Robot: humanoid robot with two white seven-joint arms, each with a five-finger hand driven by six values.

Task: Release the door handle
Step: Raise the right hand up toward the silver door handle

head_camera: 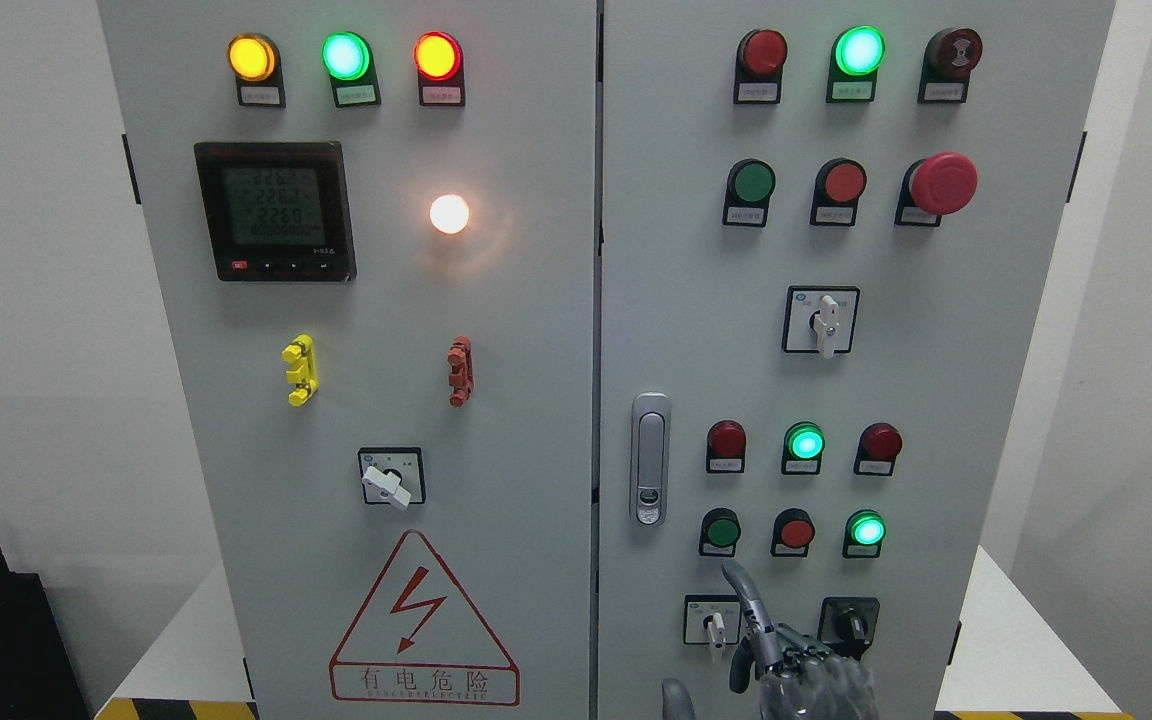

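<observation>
The door handle (649,458) sits on the right cabinet door (676,300), just right of the seam between the two doors, a little below the middle of the frame. It is a slim silver latch lying flush in its recess, its long axis vertical, with a small lock at its lower end.

One robot hand (786,665) shows at the bottom edge, right of centre. Its arm seems to come in from the lower right, so I take it for the right hand, though little of the arm is visible. The index finger (748,605) stands up straight and leans slightly left, its tip just below the lower row of buttons (794,532); the other fingers curl loosely by the palm. It grips nothing. A grey tip pokes up at the bottom edge left of it, perhaps a thumb; I cannot tell.

The handle lies up and to the left of this hand, well apart from it, with bare door panel between them. The fingertip is nearer to the small selector switch (713,622) beside it than to the handle.

By my reading the release is not done yet: the handle is still shut, and the hand is clear of it. What remains is to bring the hand up and left to the handle and release it without brushing the switch or buttons.

The left hand is out of view.
</observation>
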